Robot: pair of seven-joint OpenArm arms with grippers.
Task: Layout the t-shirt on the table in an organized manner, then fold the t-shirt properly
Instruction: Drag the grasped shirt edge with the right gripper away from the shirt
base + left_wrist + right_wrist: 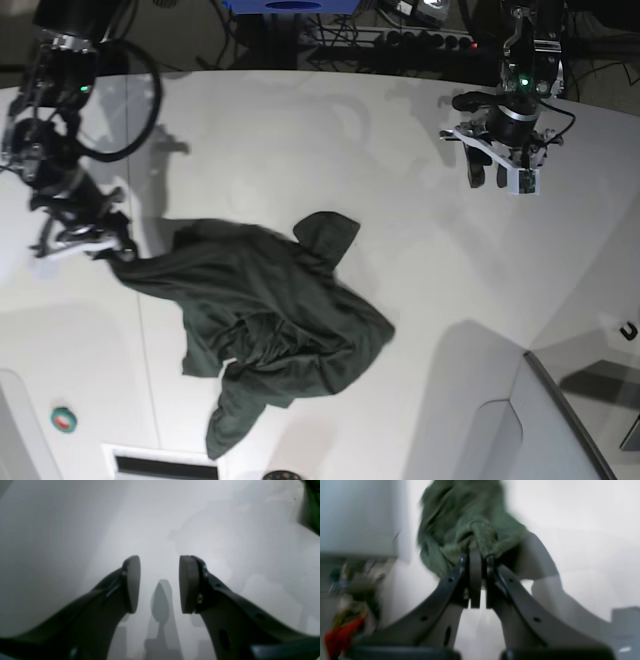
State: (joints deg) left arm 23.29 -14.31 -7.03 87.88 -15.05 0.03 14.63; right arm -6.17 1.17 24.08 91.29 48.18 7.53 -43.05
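The soft green shirt (275, 330) lies in a crumpled, wrinkly heap on the shiny white table (330, 130), nearer its left side in the base view. The right gripper (478, 555) is pinched tight on a bunched bit of the shirt's edge. The left gripper (159, 583) hangs over bare table well away from the shirt, its flat dark pads (188, 585) apart and holding nothing.

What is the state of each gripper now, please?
Left gripper: open, holding nothing, over the bare table.
Right gripper: closed on a bunched edge of the t-shirt.
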